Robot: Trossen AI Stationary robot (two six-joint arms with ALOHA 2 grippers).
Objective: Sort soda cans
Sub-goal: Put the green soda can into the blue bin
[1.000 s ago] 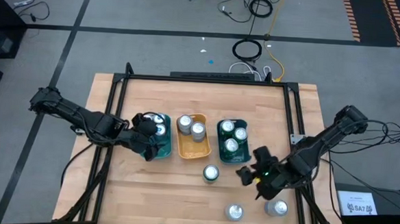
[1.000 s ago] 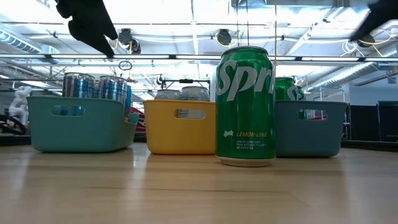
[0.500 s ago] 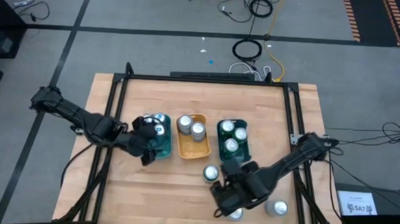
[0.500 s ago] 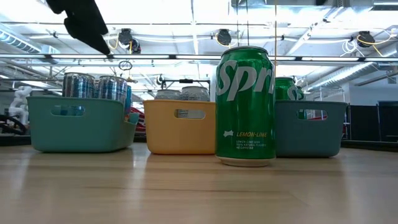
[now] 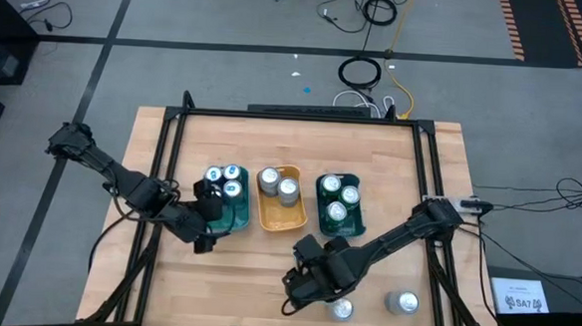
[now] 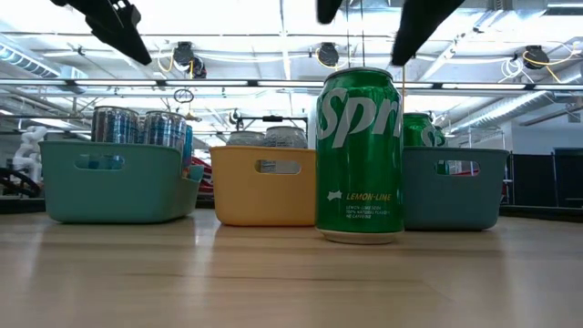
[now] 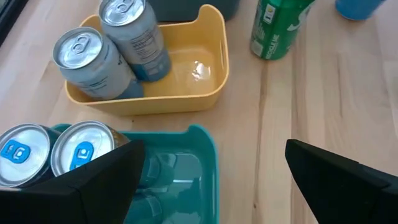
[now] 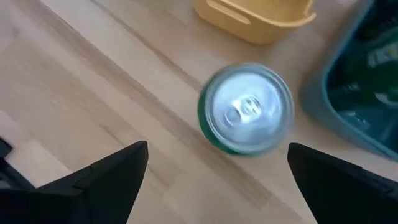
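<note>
A green soda can (image 6: 359, 155) stands upright on the table, near of the yellow tray (image 5: 280, 215). In the right wrist view its silver top (image 8: 247, 116) shows from above. My right gripper (image 8: 214, 180) hovers open above and just near of it (image 5: 297, 278), touching nothing. My left gripper (image 7: 211, 186) is open above the near end of the teal tray (image 5: 236, 215), which holds four blue cans (image 5: 233, 173). Two silver cans (image 5: 278, 185) stand in the yellow tray. Three green cans (image 5: 339, 200) stand in the dark-green tray.
Two more loose cans (image 5: 343, 309) (image 5: 400, 303) stand near the table's near edge, right of centre. A black frame (image 5: 303, 116) runs around the table top. My right arm stretches across the near right part of the table. Bare wood lies near left.
My right arm has swung from the table's near right corner toward the left, and its gripper now hangs over the loose green can. My left gripper has drawn back a little from over the teal tray toward the near edge. No can has moved.
</note>
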